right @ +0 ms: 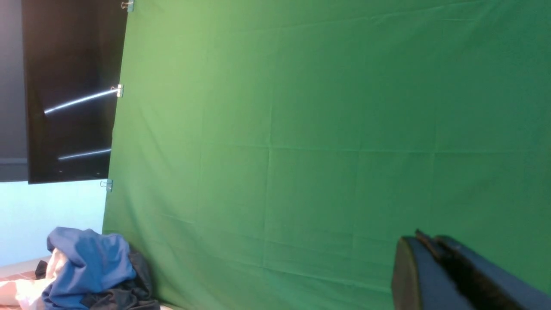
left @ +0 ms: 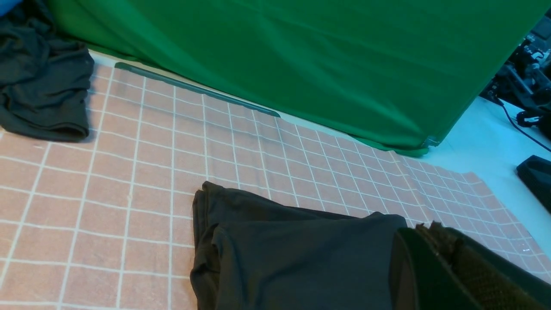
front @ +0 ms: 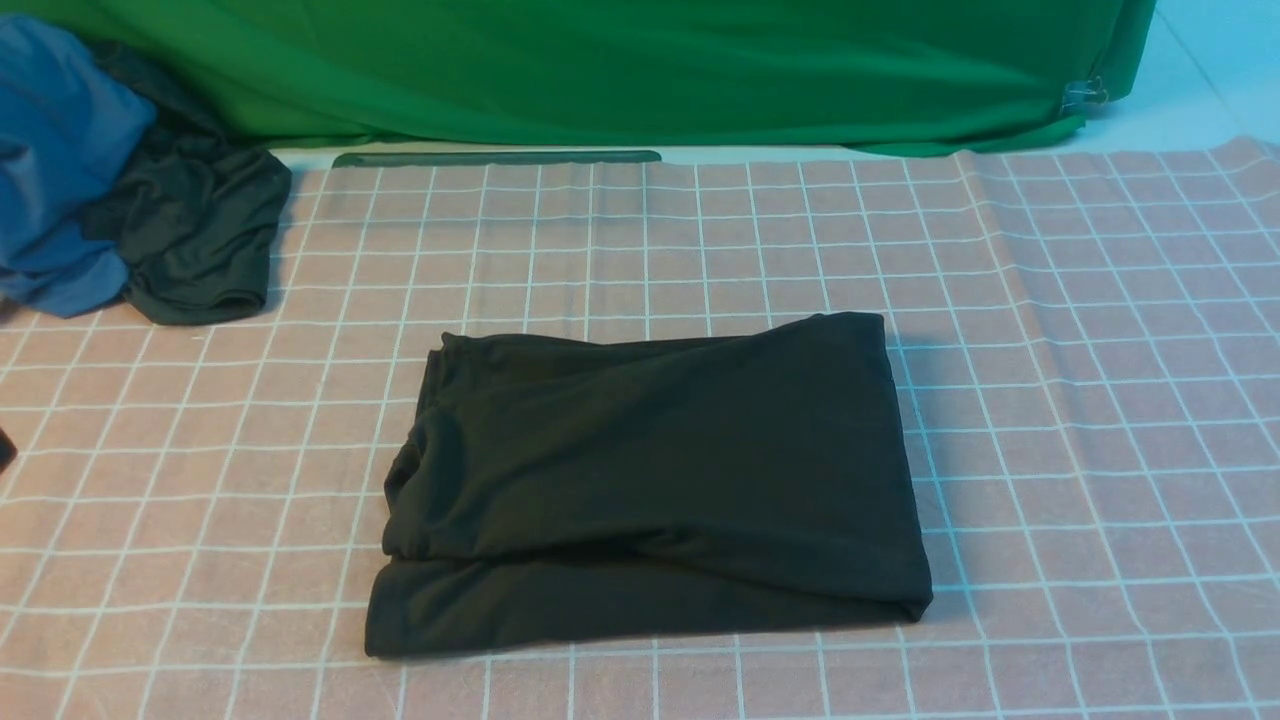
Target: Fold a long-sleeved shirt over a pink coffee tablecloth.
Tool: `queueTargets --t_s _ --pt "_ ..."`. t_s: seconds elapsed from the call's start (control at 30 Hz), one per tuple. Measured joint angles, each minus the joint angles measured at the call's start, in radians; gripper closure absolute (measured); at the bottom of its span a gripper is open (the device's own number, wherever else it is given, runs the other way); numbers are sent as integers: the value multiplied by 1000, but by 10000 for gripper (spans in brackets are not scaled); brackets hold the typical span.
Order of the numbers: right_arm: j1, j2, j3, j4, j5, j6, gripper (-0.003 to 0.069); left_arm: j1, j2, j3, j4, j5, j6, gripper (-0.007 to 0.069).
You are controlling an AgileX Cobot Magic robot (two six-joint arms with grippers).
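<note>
Lying folded into a rough rectangle on the middle of the tablecloth: shirt, plain side up, layered edges toward the robot's left. Heaped at the far left edge: blue garment and grey garment, touching. Hanging behind: green cloth. Pressed together, holding nothing: left gripper raised well clear of the shirt. Raised before the green cloth, fingers slightly apart, empty: right gripper.

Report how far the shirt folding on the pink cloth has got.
Done: the long-sleeved shirt lies as a compact folded rectangle on the pink coffee tablecloth, sleeves tucked out of sight. In hand: nothing; the left claw is shut and empty well clear of the shirt, the right claw is slightly open, raised toward the green cloth. Left: little, perhaps smoothing the uneven left edge.
</note>
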Motion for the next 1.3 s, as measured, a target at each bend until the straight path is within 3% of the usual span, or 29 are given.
queueTargets --t_s 0.57,0.7,0.83,0.97,1.1,1.3 --pt "0 0 0 0 0 0 562 0 0 17 54 -40 8 611" --pt "0 0 0 0 0 0 556 17 -24 107 90 -207 27 611" --pt "0 0 0 0 0 0 547 127 -129 339 73 -494 51 611" --pt "0 0 0 0 0 0 536 235 -252 565 69 -604 53 611" --pt "0 0 1 0 0 0 531 298 -272 631 67 -549 53 611" --pt "-1 0 1 0 0 0 515 308 -277 637 72 -417 59 611"
